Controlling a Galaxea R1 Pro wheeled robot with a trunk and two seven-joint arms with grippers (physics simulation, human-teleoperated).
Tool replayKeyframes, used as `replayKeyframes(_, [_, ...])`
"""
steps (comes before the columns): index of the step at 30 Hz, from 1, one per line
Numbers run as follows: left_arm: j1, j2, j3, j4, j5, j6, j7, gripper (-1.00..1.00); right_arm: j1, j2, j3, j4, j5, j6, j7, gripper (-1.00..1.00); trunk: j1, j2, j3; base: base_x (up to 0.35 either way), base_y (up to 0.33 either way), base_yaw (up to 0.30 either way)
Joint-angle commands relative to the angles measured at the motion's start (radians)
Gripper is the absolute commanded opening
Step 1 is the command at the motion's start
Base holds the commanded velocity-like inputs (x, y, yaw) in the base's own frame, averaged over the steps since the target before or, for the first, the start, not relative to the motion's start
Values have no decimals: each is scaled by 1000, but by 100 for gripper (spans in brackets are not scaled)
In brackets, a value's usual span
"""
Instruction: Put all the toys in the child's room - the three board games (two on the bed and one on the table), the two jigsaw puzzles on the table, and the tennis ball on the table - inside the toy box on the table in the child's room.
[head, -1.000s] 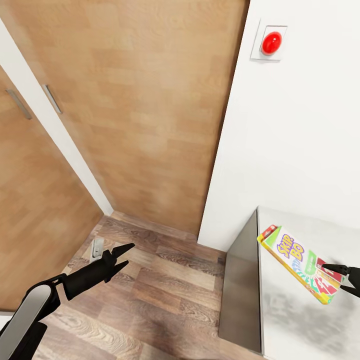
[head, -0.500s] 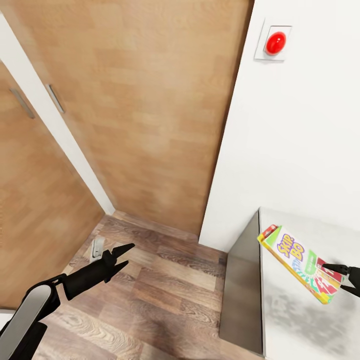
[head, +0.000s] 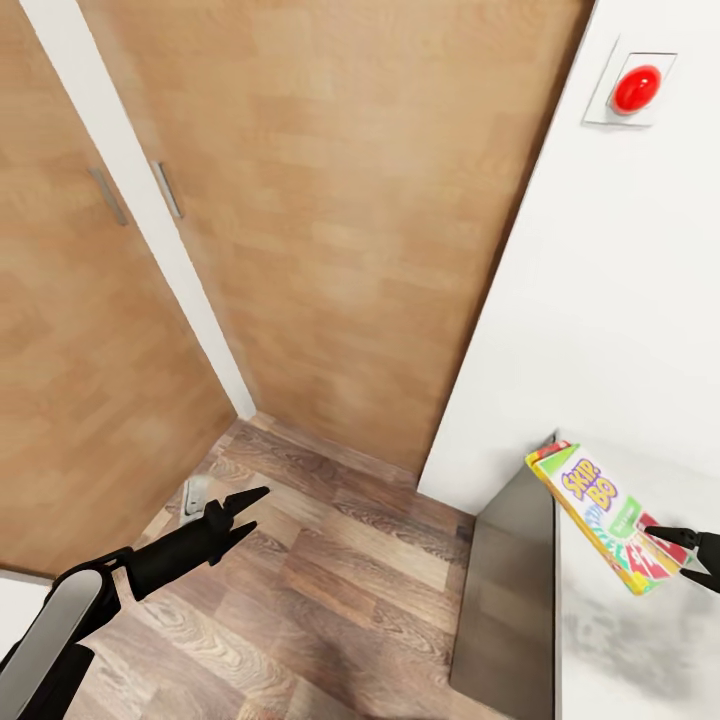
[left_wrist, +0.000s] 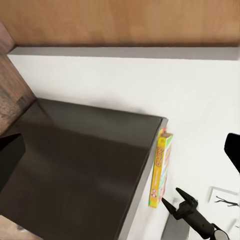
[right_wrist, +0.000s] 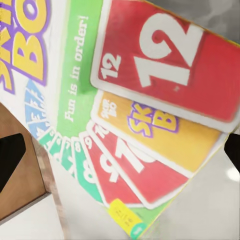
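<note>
Pinching one short end of the stiff, light board game (head: 600, 515), the right gripper (head: 668, 556) risks slippage, while the left gripper (head: 246, 511) hangs with jaws apart.

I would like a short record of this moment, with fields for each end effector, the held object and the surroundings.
left end effector: open, holding nothing, over the wood floor
right end effector: shut on the game box
game box: yellow, green and red "Skip-Bo", tilted, held above the table
surroundings: wooden doors, white wall with a red button
</note>
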Motion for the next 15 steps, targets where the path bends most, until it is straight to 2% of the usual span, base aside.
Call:
replayKeyframes(1, [-1,0,0,-1,10,3,10,100,-1,0,-2,0,5,5,8,100,1,-2,-2,0,0,113])
replayKeyframes(15, [-1,0,0,-1,9,3,10,100,-1,-1,-3,-4,5,5,8,100,1,-2,-2,0,0,43])
